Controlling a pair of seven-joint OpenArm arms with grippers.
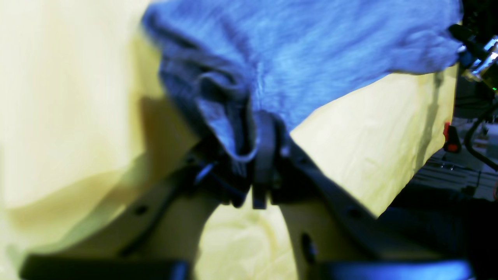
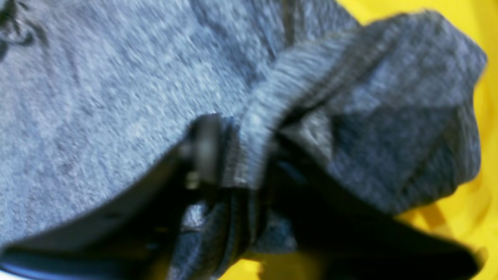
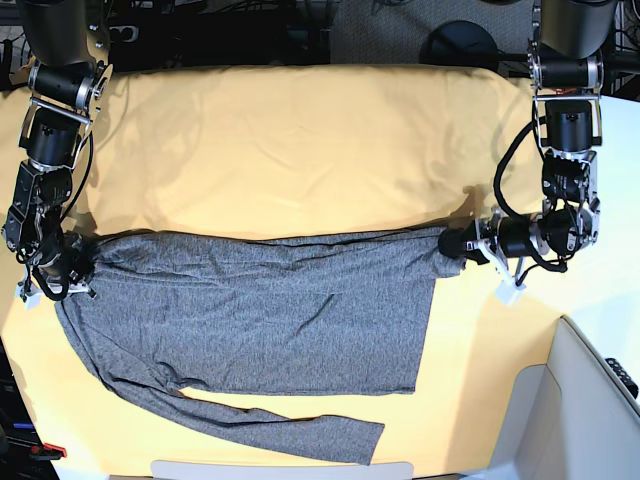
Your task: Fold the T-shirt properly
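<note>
Two grippers, one garment. Nearest the base camera, a long sleeve of the T-shirt (image 3: 260, 318) trails along the front of the yellow table cloth (image 3: 300, 140); behind it the body lies flat across the desk, its far edge drawn almost straight between the arms. That taut line is probably the reason for the two holds — tension keeps the knit smooth for a fold.

At the shirt's bunched corner, on the base view's left, the right gripper (image 3: 62, 268) has a ribbed band of fabric between its fingers (image 2: 204, 149). At the opposite corner, the left gripper (image 3: 470, 246) has a hem fold caught between its fingers (image 1: 264, 155). Both wrist views are motion-blurred; cloth sits between the fingers at each end, but whether either pair is clamped or easing apart I cannot tell.

Farther back, the cloth is bare up to the desk's rear edge, beyond which dark equipment and cables stand well apart from the work. A pale panel (image 3: 590, 400) sits at the front corner on the base view's right. Nothing lies on the shirt itself; the trailing sleeve and the wad at the right gripper are the likeliest obstacles to a clean fold.
</note>
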